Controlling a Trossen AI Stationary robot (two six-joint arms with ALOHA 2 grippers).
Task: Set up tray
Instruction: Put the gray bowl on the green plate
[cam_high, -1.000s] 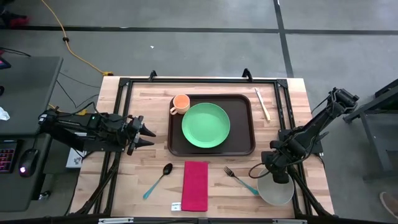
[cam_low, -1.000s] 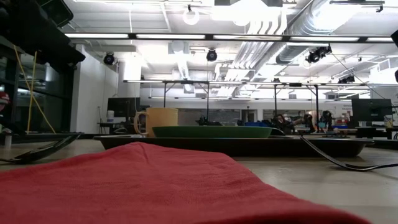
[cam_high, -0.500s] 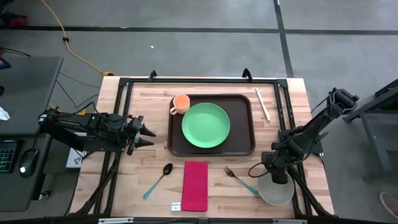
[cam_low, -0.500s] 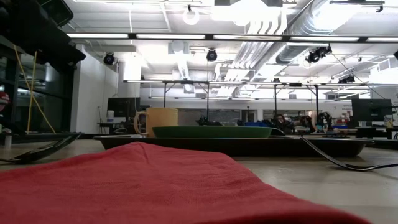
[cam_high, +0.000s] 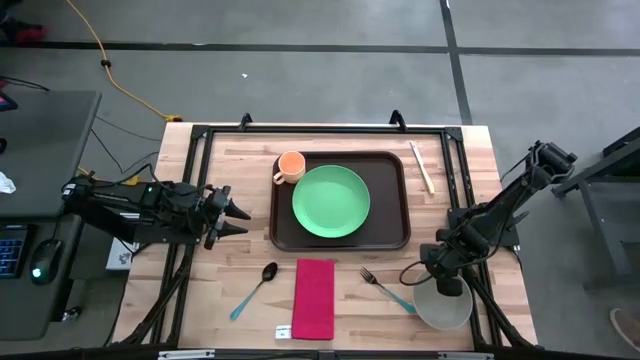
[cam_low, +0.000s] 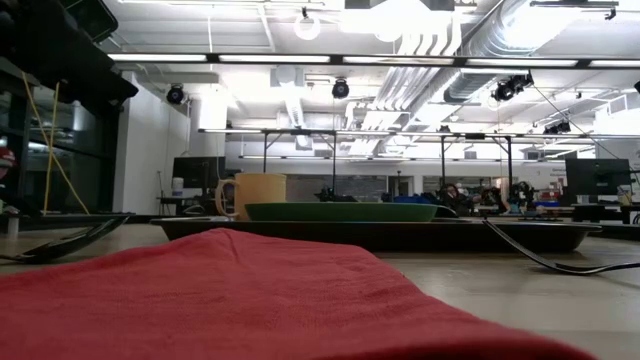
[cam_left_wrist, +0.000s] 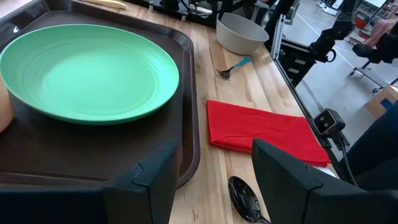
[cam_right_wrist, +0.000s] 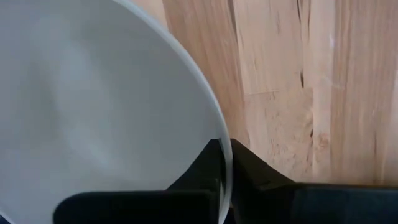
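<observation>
The tray (cam_high: 340, 200) lies flat on the wooden worktop (cam_high: 235, 160), toward the far side and about midway between the two arms. It carries a green plate (cam_high: 331, 201) in its middle and an orange cup (cam_high: 290, 166) at its far left corner.

Near of the tray, a red napkin (cam_high: 313, 297) lies on the bare wood. A spoon (cam_high: 255, 290) lies to its left and a fork with a blue handle (cam_high: 388, 289) to its right. A pair of chopsticks (cam_high: 422, 166) lies on the worktop just right of the tray's far right corner.

The right gripper (cam_right_wrist: 225, 163) is at the near right of the worktop, over a grey bowl (cam_high: 443, 305) that stands just right of the fork. In the right wrist view its two fingers are clamped on the bowl's rim, one inside and one outside.

The left gripper (cam_high: 238, 220) hovers left of the tray, pointing at it, with its fingers about half open and nothing between them.
</observation>
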